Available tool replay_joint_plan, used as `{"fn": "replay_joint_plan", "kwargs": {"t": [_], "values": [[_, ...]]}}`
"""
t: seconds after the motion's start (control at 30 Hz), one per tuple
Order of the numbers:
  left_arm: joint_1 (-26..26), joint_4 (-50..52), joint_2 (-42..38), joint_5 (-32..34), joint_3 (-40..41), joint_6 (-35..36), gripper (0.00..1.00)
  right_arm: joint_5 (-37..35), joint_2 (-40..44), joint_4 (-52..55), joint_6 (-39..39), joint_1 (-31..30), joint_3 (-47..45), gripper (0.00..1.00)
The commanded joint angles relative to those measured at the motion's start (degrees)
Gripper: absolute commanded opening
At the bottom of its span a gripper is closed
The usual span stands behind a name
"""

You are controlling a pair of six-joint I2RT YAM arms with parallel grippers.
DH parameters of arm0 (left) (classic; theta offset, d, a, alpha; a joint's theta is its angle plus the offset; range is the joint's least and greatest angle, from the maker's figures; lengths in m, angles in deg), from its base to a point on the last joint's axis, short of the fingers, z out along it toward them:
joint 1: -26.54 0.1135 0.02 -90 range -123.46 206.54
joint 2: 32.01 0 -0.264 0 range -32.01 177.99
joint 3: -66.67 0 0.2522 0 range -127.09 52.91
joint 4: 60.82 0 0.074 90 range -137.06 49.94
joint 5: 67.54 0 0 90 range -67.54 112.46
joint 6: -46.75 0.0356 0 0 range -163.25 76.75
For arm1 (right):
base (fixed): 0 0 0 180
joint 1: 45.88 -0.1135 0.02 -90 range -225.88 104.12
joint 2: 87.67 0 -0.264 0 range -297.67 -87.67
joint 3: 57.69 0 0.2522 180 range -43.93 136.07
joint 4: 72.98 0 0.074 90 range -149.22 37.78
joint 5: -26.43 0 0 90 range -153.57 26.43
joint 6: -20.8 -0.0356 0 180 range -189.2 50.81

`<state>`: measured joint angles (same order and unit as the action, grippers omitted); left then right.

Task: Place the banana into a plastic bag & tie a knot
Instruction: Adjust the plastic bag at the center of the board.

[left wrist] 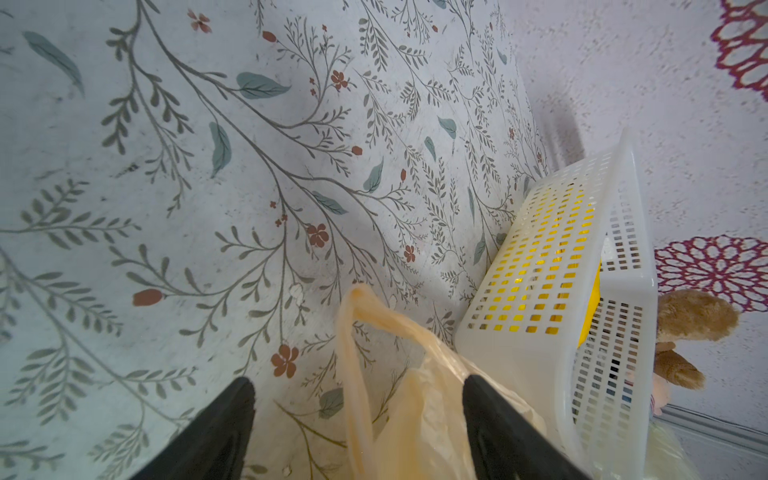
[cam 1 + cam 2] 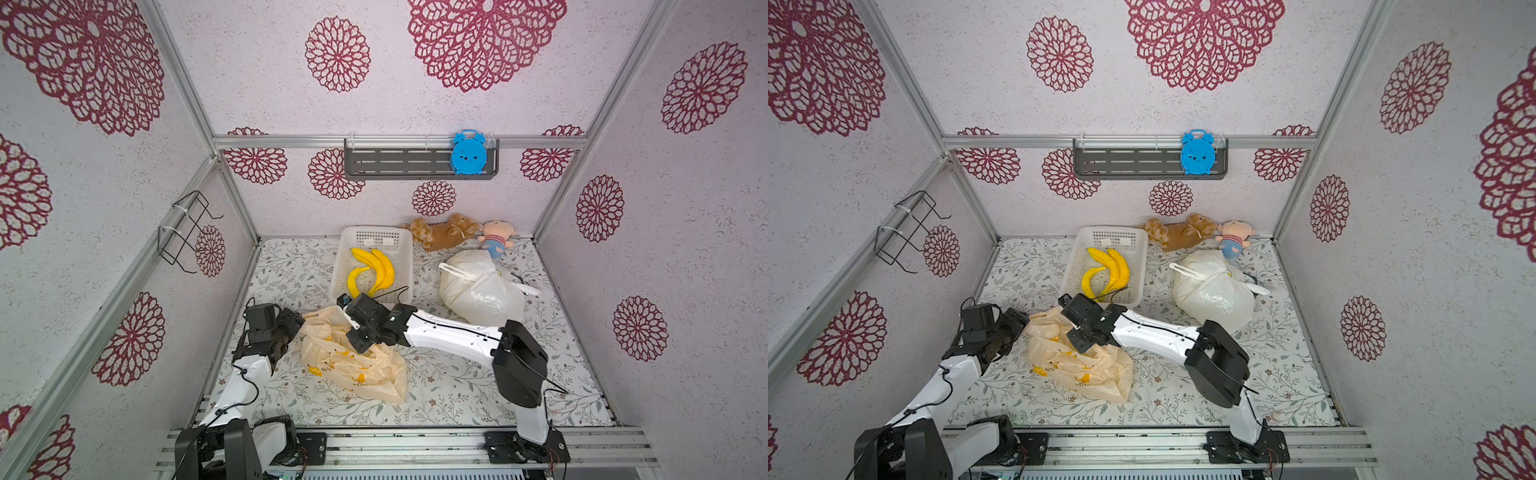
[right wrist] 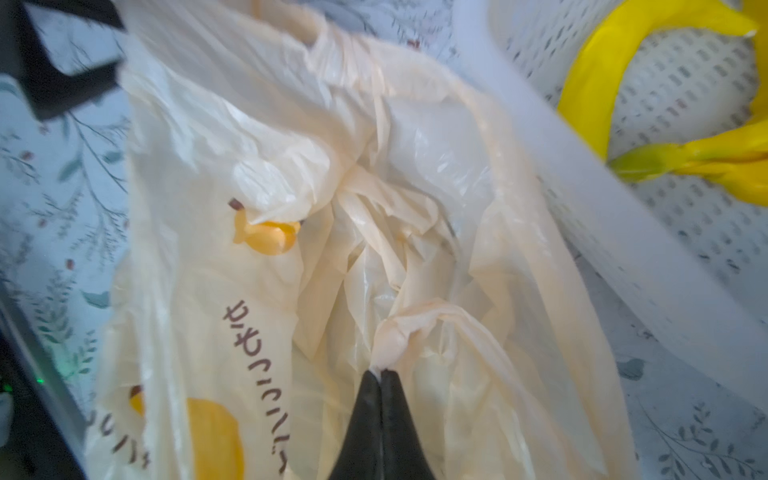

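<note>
Yellow bananas [image 2: 372, 270] [image 2: 1106, 270] lie in a white perforated basket [image 2: 399, 245] at the back of the table. In front of the basket, a crumpled cream plastic bag [image 2: 353, 361] [image 2: 1079, 361] with yellow print lies on the table. My left gripper [image 1: 357, 380] is open at the bag's left edge, and a handle loop of the bag [image 1: 353, 332] rises between its fingers. My right gripper [image 3: 380, 372] hangs over the bag's top, shut on a twisted fold of the bag [image 3: 399, 332]. A banana [image 3: 590, 83] shows beyond the basket rim [image 3: 582, 187].
A full white bag [image 2: 478, 291] sits at the back right. A teddy bear [image 2: 440, 232] and a small doll [image 2: 496, 239] lie against the back wall. On a wall shelf stands a blue clock [image 2: 468, 153]. A wire rack [image 2: 187, 232] hangs on the left wall.
</note>
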<state>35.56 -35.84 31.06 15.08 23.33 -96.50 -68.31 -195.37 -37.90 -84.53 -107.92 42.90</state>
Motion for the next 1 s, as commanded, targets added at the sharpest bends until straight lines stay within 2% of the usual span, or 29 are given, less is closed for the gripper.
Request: {"fn": "replay_joint_plan", "kwargs": {"t": [0.0, 0.23, 0.43, 0.53, 0.6, 0.7, 0.9, 0.97], "values": [[-0.7, -1.6, -0.3, 0.7, 1.0, -0.1, 0.82, 0.0, 7.0, -14.8, -4.5, 2.4, -7.4, 0.0], [-2.1, -2.6, 1.0, 0.7, 1.0, -0.1, 0.82, 2.9, 15.2, -28.8, -10.0, 6.1, -23.2, 0.0], [-3.0, -3.3, 1.5, 1.1, 1.1, -0.3, 0.82, 3.8, 23.6, -48.6, -24.2, 12.6, -42.6, 0.0], [-4.0, -3.6, 2.3, 1.3, 0.7, -0.4, 0.82, 5.5, 23.6, -60.1, -32.9, 16.2, -50.8, 0.0], [-4.6, -3.5, 2.5, 1.2, 0.3, -0.4, 0.82, 6.4, 22.6, -64.2, -35.1, 17.2, -53.1, 0.0], [-5.9, -1.8, 0.9, 2.1, -1.0, -0.1, 0.85, 7.5, 21.0, -62.1, -34.6, 17.5, -51.9, 0.0], [-8.1, 2.7, -2.5, 2.2, -5.4, 0.7, 0.95, 4.8, 23.8, -48.8, -27.7, 17.5, -48.0, 0.23], [-8.2, 3.5, -2.2, 1.0, -6.5, 0.9, 0.97, 3.4, 26.3, -42.8, -24.2, 17.5, -46.4, 0.34]]}}
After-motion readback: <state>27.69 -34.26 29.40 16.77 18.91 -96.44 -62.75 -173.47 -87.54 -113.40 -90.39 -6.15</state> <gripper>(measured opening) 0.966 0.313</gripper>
